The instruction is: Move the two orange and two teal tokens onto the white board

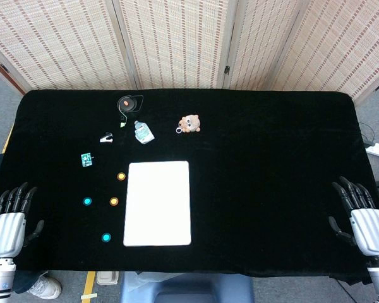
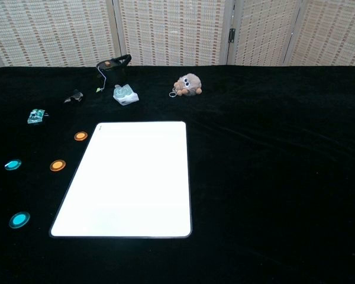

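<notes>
Both hands wait at the near corners of the bench, the left hand (image 1: pixel 11 221) and the right hand (image 1: pixel 363 218), and each one holds nothing, with its fingers stretched out and apart. Next in size is the bench (image 1: pixel 271 158) itself, wearing a black cloth. On it lies the white board (image 1: pixel 157 202), flat and bare, with no token on it yet. Far back sit a small fuzzy toy (image 1: pixel 189 124), a little clear bottle (image 1: pixel 143 132), a black round thing with a cord (image 1: pixel 129 102), a black clip (image 1: pixel 107 137) and a small green card (image 1: pixel 86 159). Smallest of all are the tokens, all just to the left of the board. One orange token (image 1: pixel 120 177) is near the board's far corner, and the other orange token (image 1: pixel 114 201) is beside its long edge. One teal token (image 1: pixel 87 201) lies further left, and the other teal token (image 1: pixel 106 237) is nearer the robot. They look thin, hard and light, so I think they may slip on the cloth. A pinch at the rim, from both sides, seems best. The left hand looks closest for the job.
</notes>
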Robot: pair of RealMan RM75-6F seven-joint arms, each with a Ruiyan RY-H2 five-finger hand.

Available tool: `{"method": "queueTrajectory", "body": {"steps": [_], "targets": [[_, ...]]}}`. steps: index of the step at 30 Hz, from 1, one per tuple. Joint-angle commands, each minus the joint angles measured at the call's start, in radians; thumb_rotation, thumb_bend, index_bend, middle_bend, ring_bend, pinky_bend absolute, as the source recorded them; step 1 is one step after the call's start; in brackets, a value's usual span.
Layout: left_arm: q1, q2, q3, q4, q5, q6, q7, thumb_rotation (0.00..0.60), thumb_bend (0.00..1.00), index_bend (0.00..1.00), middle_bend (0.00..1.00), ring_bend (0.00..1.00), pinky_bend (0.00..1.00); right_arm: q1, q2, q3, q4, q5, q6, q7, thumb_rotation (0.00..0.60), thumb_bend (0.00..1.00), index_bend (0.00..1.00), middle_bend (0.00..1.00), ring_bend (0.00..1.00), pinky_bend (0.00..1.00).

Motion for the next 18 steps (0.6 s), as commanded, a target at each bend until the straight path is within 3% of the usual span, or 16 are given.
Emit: {"method": "queueTrajectory", "body": {"steps": [1, 12, 18], "targets": [[0.0, -0.001, 0.0, 0.002, 0.0, 0.0, -0.002, 0.6, 0.39, 0.13, 0.0, 0.0, 0.0, 0.0, 0.001, 0.0, -0.002, -0.001, 0.001, -0.001, 0.6, 0.45, 0.03, 0.0, 0.0, 0.0], [-0.042, 0.005, -0.014, 0.027, 0.035, -0.038, -0.051, 0.6, 0.39, 0.17, 0.0, 0.0, 0.0, -0.011, 0.011, 0.002, -0.011, -0.004, 0.028, -0.01, 0.6, 0.45, 0.03, 0.0, 0.0, 0.0], [-0.128, 0.006, -0.05, 0.068, 0.075, -0.106, -0.128, 0.6, 0.39, 0.29, 0.07, 0.02, 0.0, -0.021, 0.021, 0.004, -0.022, -0.008, 0.051, -0.018, 0.6, 0.45, 0.04, 0.0, 0.0, 0.0]]}}
